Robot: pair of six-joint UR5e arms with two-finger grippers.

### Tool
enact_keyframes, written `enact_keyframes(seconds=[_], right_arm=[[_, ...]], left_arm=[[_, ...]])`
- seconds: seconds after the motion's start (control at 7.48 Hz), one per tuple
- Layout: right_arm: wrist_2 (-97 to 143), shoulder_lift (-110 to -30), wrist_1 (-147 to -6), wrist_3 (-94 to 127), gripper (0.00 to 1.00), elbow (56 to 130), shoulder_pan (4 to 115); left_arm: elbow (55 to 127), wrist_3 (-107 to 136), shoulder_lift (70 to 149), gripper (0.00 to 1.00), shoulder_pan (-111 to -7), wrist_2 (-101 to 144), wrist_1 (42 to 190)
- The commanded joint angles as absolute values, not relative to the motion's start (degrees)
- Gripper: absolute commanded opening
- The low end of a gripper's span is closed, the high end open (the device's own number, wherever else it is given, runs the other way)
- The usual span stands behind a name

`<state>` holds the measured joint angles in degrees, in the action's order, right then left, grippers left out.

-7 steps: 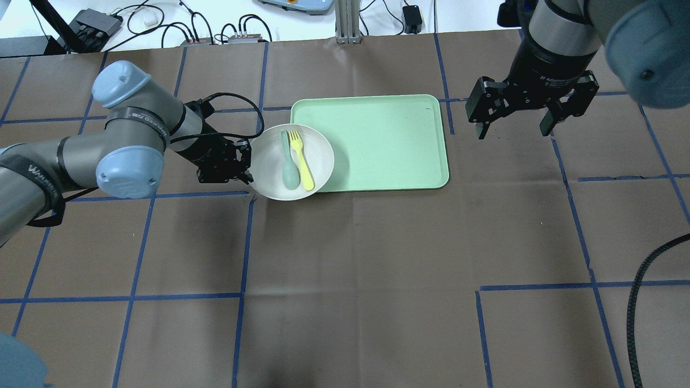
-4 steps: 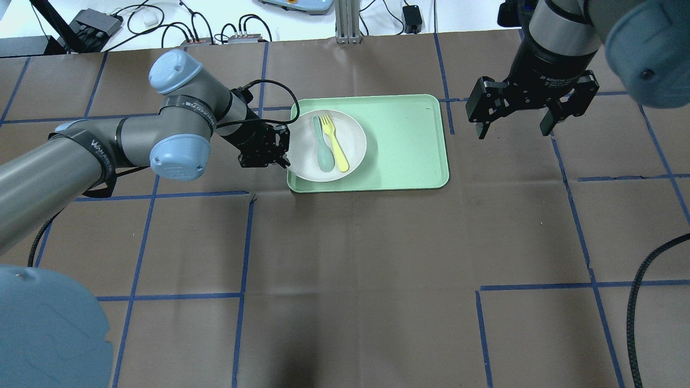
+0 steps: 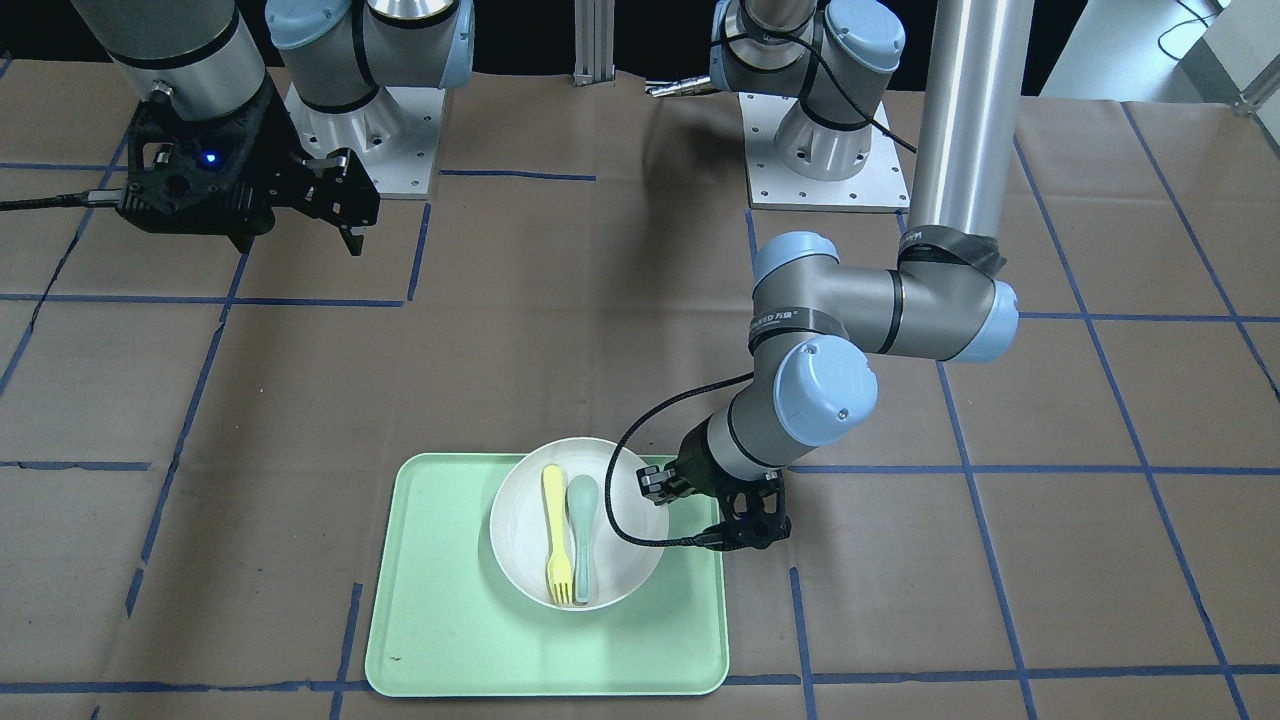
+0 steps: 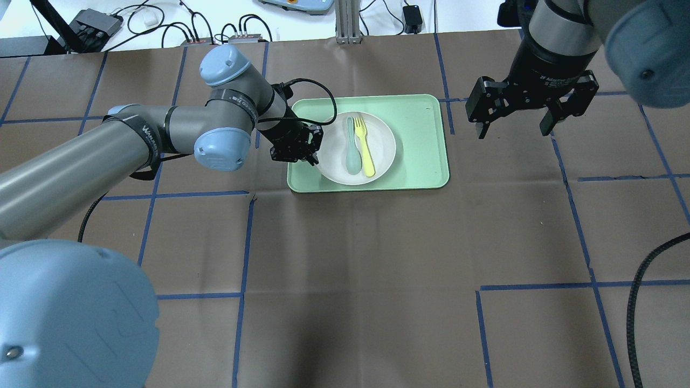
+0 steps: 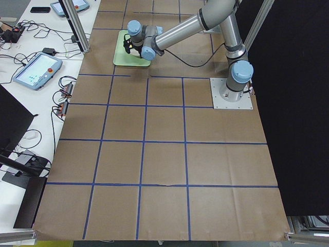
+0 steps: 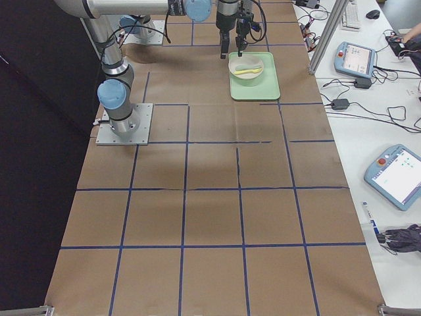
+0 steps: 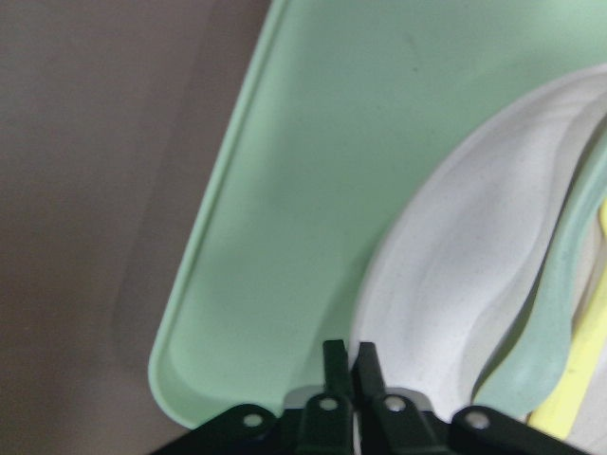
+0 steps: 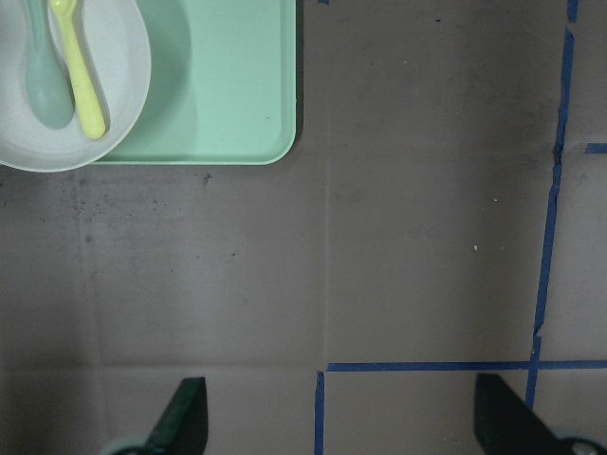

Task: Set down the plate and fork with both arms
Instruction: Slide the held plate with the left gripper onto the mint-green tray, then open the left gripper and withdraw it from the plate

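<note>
Plate (image 4: 384,156) over the mint-green tray (image 4: 420,140), at the tray end nearer the left hand (image 4: 314,148), tray lying near the table (image 4: 377,269) edge opposite the robot. Fork (image 4: 365,146) and grey-green spoon (image 4: 352,150) side by side in the plate, tines toward that edge. Left hand pinched shut on the plate's rim. Right hand (image 4: 513,132) spread wide open, hovering above the table beyond the tray's other end

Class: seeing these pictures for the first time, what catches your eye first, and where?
A white plate, carrying a yellow fork and a grey-green spoon side by side, is over the left half of the mint-green tray. The left gripper pinches the plate's rim, while the right gripper hangs open above the table right of the tray.
</note>
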<state>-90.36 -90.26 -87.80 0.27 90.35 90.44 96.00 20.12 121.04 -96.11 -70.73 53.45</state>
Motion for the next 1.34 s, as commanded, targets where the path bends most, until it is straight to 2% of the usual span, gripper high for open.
enact_keyframes(seconds=[0.0,0.53,0.67,0.94,1.07,1.2], right_arm=[[-90.35,-90.26,-87.8,0.26,1.0,90.35,90.44],[-90.35,-90.26,-87.89,0.26,1.0,90.35,90.44],[-90.35,-90.26,-87.89,0.26,1.0,90.44,90.44],[-90.53,-90.18,-87.89,0.26,1.0,90.0,90.53],[-90.53,-90.26,-87.89,0.26,1.0,89.91,90.44],[-90.53,-90.26,-87.89,0.26,1.0,89.83,90.44]], left_arm=[[93.71,18.63,123.21,0.01,-96.5,-71.02,53.0],[92.02,19.07,124.01,0.07,-96.5,-71.1,53.79],[92.02,19.33,123.93,0.2,-96.5,-71.1,53.96],[92.02,19.34,123.4,0.88,-96.5,-71.19,54.4],[91.85,19.25,121.75,0.95,-96.33,-71.19,56.84],[90.98,18.73,118.86,0.97,-96.24,-71.28,60.26]])
